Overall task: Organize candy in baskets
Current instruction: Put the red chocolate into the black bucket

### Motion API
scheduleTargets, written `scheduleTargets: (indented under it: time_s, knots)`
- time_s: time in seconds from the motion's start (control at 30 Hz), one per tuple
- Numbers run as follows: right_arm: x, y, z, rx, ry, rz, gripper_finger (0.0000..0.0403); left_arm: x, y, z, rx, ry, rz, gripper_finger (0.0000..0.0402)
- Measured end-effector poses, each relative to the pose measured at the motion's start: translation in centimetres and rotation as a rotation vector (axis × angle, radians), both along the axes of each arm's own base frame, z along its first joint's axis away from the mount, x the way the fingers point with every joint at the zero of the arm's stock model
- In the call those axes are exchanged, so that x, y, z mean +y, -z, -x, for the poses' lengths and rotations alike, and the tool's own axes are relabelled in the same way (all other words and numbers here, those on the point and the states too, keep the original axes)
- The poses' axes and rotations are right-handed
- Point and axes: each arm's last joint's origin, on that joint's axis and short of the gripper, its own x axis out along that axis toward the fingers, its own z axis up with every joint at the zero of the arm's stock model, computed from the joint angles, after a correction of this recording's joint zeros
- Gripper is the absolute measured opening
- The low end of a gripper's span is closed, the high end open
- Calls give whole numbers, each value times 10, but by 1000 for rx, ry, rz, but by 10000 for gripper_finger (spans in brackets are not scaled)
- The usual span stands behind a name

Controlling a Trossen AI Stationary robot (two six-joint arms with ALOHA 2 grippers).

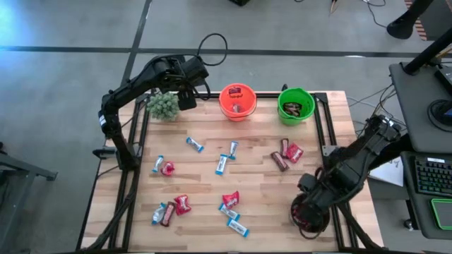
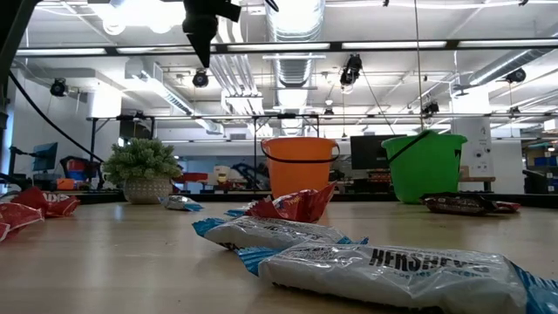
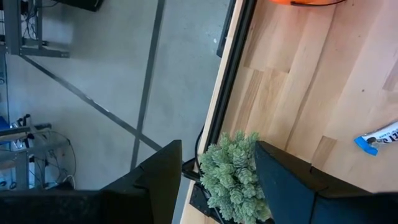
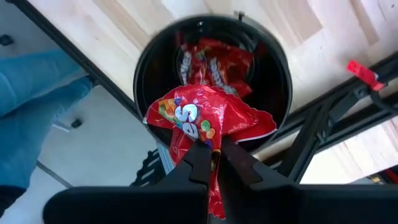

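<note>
My right gripper point(image 4: 211, 157) is shut on a red crinkly candy packet point(image 4: 205, 115) over the black basket point(image 4: 142, 74), which holds more red packets, at the table's near right corner point(image 1: 308, 215). My left gripper point(image 3: 217, 152) hangs open, high above the potted plant point(image 3: 235, 174) at the far left point(image 1: 186, 99). The orange basket point(image 1: 236, 102) and the green basket point(image 1: 295, 106) stand at the far edge. Red packets point(image 1: 182, 204), blue-and-white bars point(image 1: 222, 164) and dark brown bars point(image 1: 280, 161) lie flat on the wooden table. My right gripper pinches one crumpled end of the red packet point(image 4: 212, 144) between its two fingertips. The fingers come from above, pointing steeply down. The packet hangs below them, spread out, lifted clear over the black basket's mouth.
Black frame rails point(image 1: 321, 134) run along the table's edges. A red clamp point(image 4: 360, 73) sits on the rail beside the black basket. In the low view, blue-and-white bars point(image 2: 392, 266) lie close to the near edge. Bare wood shows between the candy groups.
</note>
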Motion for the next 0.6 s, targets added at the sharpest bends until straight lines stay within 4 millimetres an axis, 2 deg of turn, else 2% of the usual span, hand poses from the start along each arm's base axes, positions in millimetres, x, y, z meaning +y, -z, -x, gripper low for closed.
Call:
scheduleTargets:
  time_s: [0.43, 0.6]
  knots:
    - [4, 0, 4, 2, -27, -2, 10, 3, 0, -3, -3, -33, -50, 185]
    - [4, 0, 4, -3, -40, -1, 26, 4, 0, -4, -33, -76, -74, 185]
